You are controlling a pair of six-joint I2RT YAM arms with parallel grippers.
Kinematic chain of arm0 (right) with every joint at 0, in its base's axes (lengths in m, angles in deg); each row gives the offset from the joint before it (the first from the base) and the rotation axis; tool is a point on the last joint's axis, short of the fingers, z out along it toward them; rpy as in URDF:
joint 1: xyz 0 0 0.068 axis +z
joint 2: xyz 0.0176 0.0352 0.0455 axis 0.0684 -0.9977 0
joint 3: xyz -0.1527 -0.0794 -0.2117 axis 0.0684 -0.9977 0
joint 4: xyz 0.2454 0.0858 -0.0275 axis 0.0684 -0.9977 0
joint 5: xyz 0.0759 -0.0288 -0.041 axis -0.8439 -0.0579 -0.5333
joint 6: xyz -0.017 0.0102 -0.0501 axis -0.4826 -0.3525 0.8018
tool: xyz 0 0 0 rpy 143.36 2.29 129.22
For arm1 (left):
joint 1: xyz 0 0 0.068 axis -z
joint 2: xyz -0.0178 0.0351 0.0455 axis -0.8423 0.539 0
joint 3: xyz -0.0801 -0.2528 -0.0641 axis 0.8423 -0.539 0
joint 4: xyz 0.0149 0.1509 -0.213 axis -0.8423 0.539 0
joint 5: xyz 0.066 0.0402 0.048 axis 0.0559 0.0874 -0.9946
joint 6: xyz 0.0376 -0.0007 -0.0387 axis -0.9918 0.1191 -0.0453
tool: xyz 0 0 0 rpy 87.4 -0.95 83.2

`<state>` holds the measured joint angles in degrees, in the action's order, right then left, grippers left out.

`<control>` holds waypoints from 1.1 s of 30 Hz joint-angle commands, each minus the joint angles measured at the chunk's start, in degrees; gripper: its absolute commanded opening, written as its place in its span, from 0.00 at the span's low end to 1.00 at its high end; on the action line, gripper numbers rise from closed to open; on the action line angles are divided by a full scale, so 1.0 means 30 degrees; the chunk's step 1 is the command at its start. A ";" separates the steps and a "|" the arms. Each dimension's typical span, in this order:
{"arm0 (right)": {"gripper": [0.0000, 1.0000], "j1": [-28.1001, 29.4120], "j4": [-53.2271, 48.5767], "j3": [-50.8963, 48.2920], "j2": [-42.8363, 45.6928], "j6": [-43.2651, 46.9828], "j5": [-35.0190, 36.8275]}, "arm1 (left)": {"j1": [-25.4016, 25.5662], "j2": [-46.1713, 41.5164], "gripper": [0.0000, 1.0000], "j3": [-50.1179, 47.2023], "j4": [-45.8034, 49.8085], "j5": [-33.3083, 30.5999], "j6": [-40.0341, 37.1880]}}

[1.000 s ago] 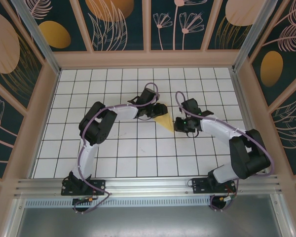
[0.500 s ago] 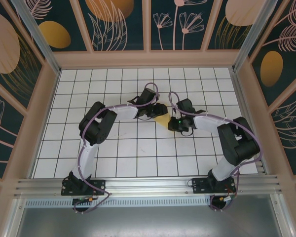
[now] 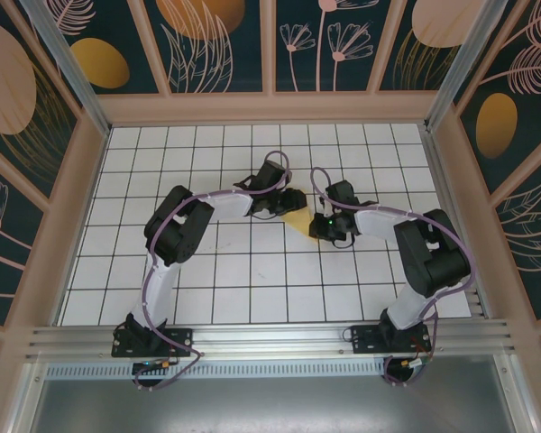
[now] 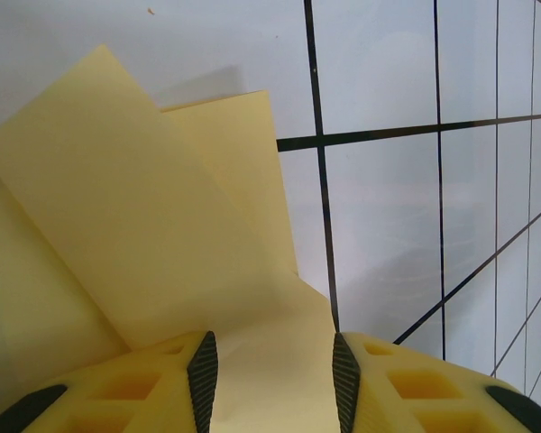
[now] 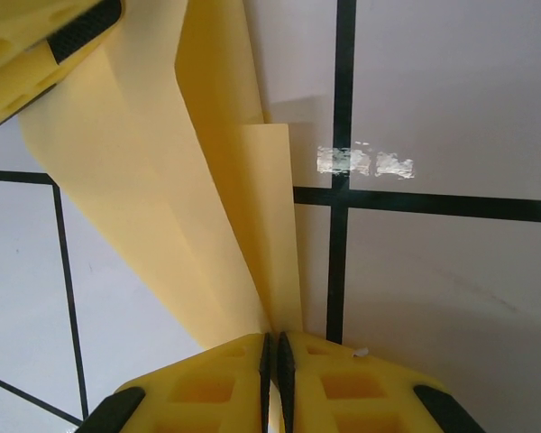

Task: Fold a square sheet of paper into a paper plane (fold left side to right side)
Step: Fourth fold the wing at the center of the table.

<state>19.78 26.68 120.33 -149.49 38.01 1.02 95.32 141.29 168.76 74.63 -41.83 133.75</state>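
On white grid table (image 3: pixel 207 271) | folded yellow paper (image 3: pixel 298 219) | leaf-patterned walls (image 3: pixel 216 45)

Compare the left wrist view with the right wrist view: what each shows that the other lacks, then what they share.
Left wrist: the left fingers apart, folded yellow paper in the gap. Right wrist: the right fingers pinched shut on the paper's narrow end, a white scuff on a tile, one left finger at top left. Shared: the paper and the white gridded table.
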 commanded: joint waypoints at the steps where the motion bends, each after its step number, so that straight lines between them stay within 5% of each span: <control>1: 0.17 -0.0013 -0.1562 -0.0668 -0.1140 0.0333 0.1361 | -0.0719 0.0763 0.44 -0.0144 0.2422 -0.1597 -0.0742; 22: 0.16 0.0186 -0.1537 -0.1194 -0.1551 0.0230 0.1608 | -0.3057 0.1731 0.50 0.3767 0.3390 -0.2593 -0.2625; 28: 0.10 0.0192 -0.1414 -0.1144 -0.1625 0.0138 0.1650 | -0.3035 -0.2029 0.47 0.0601 0.2332 -0.3266 -0.3074; 33: 0.09 0.0185 -0.1586 -0.1109 -0.1622 0.0230 0.1968 | -0.2741 -0.5196 0.40 -0.3556 -0.0519 -0.1043 -0.1982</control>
<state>20.04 27.95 120.16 -149.89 38.01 1.57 86.07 130.50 162.23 79.46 -48.80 126.69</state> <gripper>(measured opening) 0.093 0.403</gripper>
